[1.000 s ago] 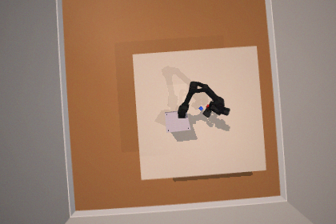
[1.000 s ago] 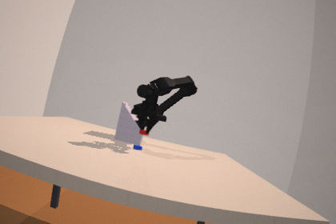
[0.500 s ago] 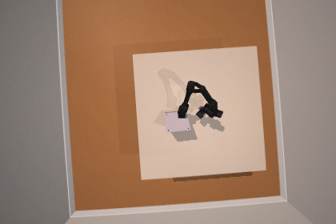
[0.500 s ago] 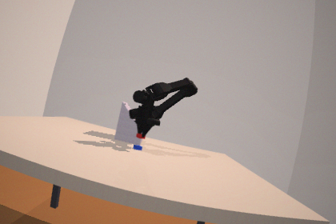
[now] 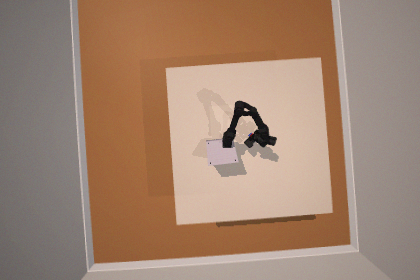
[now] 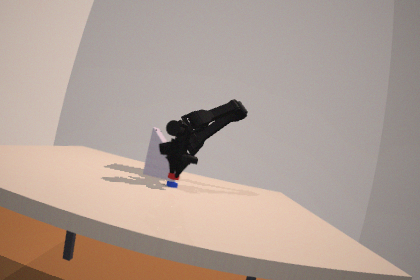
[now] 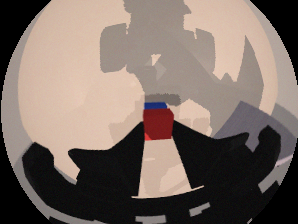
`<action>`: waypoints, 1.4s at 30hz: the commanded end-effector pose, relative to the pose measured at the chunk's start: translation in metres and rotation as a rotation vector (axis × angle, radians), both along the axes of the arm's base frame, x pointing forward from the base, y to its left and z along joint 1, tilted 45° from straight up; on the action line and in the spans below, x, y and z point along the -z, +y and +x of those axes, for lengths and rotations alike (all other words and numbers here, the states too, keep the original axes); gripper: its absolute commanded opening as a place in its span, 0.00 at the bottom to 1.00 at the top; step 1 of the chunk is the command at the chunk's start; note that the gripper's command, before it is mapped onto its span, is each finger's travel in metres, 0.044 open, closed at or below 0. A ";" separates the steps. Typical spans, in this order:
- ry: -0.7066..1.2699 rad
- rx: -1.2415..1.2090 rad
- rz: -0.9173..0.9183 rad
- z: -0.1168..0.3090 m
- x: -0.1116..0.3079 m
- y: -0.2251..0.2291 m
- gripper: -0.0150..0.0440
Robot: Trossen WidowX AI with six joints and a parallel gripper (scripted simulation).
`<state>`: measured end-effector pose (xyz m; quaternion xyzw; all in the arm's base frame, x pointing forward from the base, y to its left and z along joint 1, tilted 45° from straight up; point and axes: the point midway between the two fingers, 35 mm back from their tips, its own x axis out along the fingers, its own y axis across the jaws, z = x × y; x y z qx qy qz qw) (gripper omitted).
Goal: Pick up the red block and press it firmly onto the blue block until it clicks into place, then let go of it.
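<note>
Firstly, at left in the exterior view, one upright panel [image 5: 221, 156] [image 6: 154, 161] [image 7: 250, 120], pale lilac, flat-faced, matt. Next, standing on the cream table [image 5: 290, 179] [image 6: 250, 219] [image 7: 60, 75], one blue block [image 5: 249, 135] [image 6: 172, 184] [image 7: 155, 105], small, squarish, plain-sided. Just above, one red block [image 5: 252, 134] [image 6: 173, 176] [image 7: 158, 124], box-shaped, sharp-edged, seemingly lined up for lowering; thin pale band between the two, joint not visibly closed. Likely light, stiff, hardly fragile, perhaps slippery if pinched off-centre; best held by opposite side faces, underside left free for pressing. About the red block, one gripper [image 5: 250, 139] [image 6: 174, 174] [image 7: 157, 124], black, taper-fingered, partly open at the block's width, gripping both sides. Rightmost, one black jointed arm [image 5: 240, 106] [image 6: 225, 110], folded at the elbow.
</note>
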<state>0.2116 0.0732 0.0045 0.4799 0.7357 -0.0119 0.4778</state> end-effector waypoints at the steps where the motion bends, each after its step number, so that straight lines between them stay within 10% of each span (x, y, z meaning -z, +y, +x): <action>1: 0.010 0.003 0.007 -0.003 0.005 0.005 0.25; 35: 0.008 0.001 0.001 -0.002 0.010 0.010 0.25; 42: 0.008 0.001 0.001 -0.002 0.010 0.010 0.57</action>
